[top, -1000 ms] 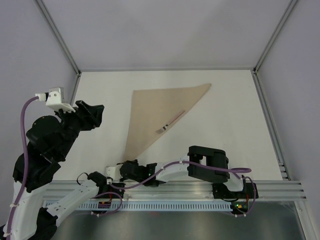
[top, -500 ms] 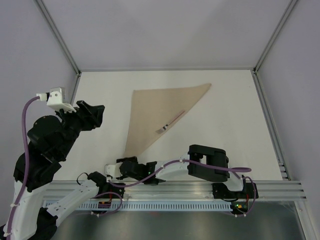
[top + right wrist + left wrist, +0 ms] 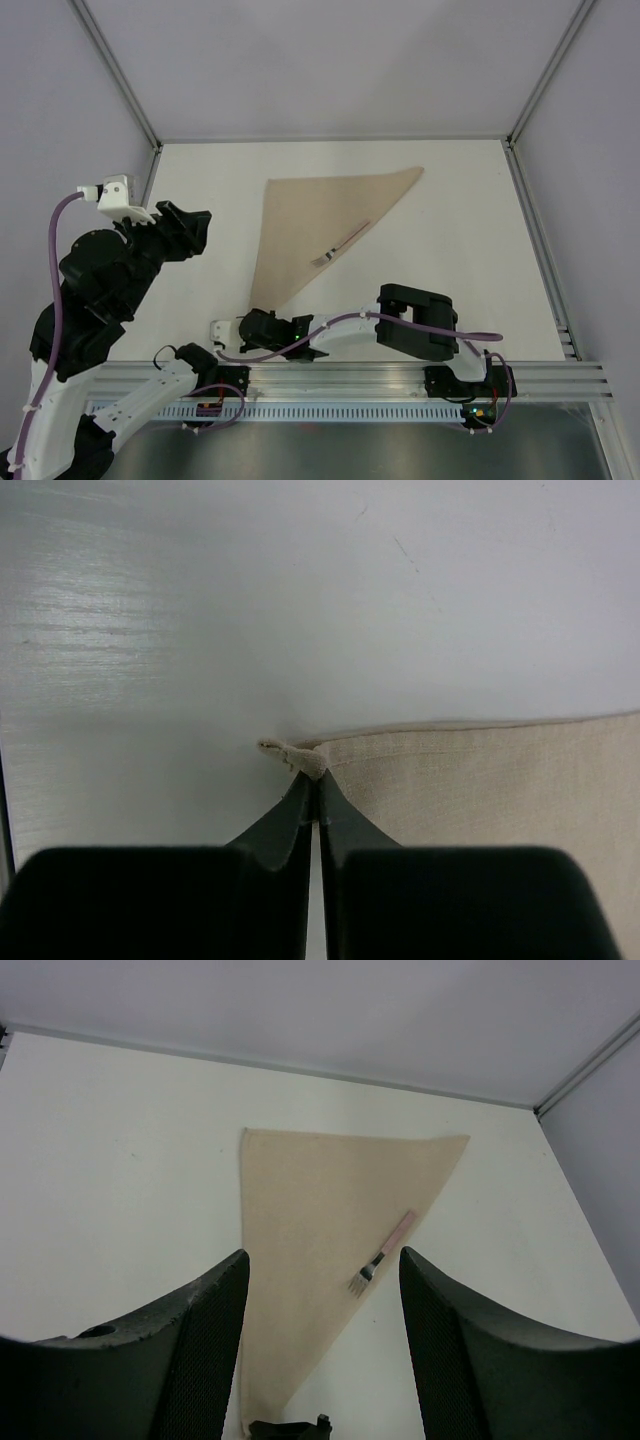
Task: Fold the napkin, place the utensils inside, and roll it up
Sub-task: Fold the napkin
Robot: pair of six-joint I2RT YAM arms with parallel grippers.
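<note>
While right jaws clench a corner of the napkin (image 3: 480, 780), left jaws parted, well apart.

table (image 3: 480, 250): white | walls (image 3: 330, 60): pale grey | corner posts (image 3: 115, 72): metal

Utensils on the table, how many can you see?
1: a fork lying on the folded napkin, along its long right edge. Others could be hidden inside the fold.
</note>
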